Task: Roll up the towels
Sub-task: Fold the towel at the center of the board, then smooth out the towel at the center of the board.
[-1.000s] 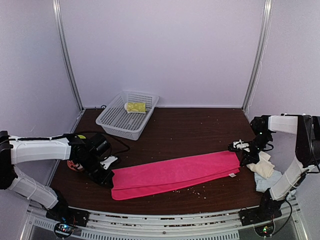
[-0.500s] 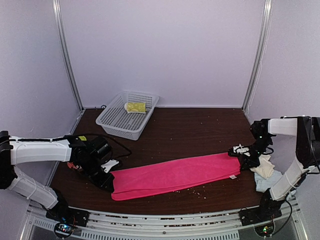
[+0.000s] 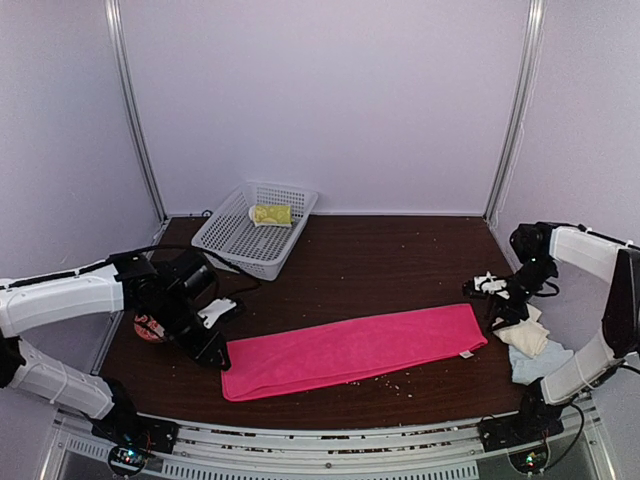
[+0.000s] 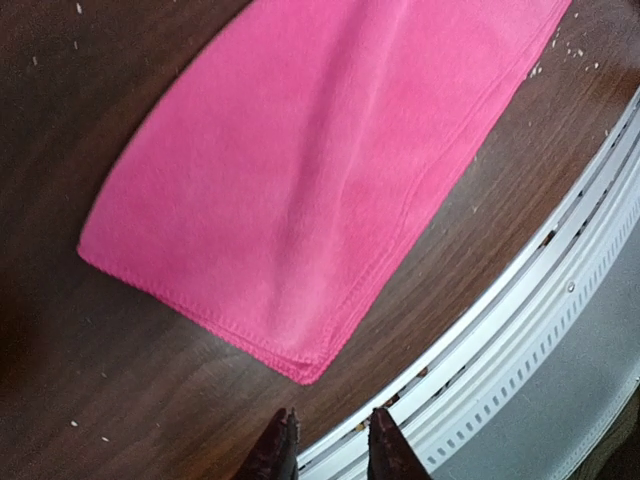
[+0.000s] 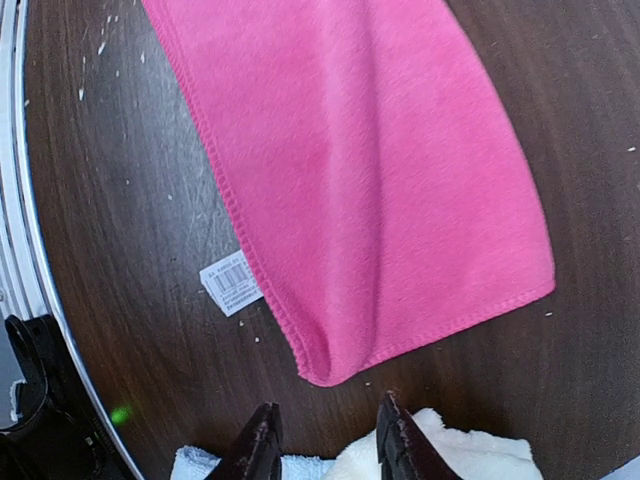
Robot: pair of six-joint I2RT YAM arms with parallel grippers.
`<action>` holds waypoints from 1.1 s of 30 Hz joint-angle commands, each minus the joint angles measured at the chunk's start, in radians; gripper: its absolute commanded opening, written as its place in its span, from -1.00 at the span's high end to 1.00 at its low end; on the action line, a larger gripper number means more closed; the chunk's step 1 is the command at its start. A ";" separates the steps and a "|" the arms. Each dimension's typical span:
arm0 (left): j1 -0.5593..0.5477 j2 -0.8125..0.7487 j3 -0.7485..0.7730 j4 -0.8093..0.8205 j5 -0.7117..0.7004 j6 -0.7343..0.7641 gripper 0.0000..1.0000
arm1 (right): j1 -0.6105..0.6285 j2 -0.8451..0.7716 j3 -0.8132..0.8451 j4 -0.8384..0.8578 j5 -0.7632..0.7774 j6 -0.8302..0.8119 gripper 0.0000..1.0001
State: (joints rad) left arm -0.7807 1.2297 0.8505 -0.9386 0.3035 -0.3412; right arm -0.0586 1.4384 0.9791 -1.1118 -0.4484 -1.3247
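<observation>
top: hot-pink towel (image 3: 350, 348) lies flat, folded into a long strip. left gripper (image 3: 214, 345) is just off its left end, right gripper (image 3: 497, 303) just off its right end. lime-yellow towel (image 3: 271, 214) sits in basket (image 3: 225, 245), well behind the strip.
left wrist: narrow gap, empty, near the pink corner.
right wrist: narrow gap, empty. cream towel (image 5: 470, 455) and pale-blue towel (image 5: 200, 462) lie just past the pink end, white label (image 5: 232, 283) at its hem.

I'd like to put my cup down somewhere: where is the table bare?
Widest bare stretch: the table behind the pink towel, right of the basket. A thin strip runs before the towel by the rail. Crowded: the right edge, where the cream towel and blue towel pile.
</observation>
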 commanded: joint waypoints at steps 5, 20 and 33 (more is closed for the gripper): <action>-0.005 0.148 0.118 0.272 0.011 0.074 0.60 | 0.042 0.047 0.126 0.086 -0.108 0.229 0.31; -0.057 0.417 0.012 0.399 0.124 -0.049 0.74 | 0.112 0.300 0.126 0.342 0.005 0.450 0.34; -0.071 0.378 -0.037 0.213 -0.039 -0.085 0.76 | 0.113 0.332 0.115 0.416 0.136 0.603 0.30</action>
State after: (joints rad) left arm -0.8391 1.6222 0.8303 -0.5816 0.3737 -0.4427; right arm 0.0532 1.7943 1.0950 -0.7158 -0.3748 -0.7837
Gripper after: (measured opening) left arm 0.122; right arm 0.348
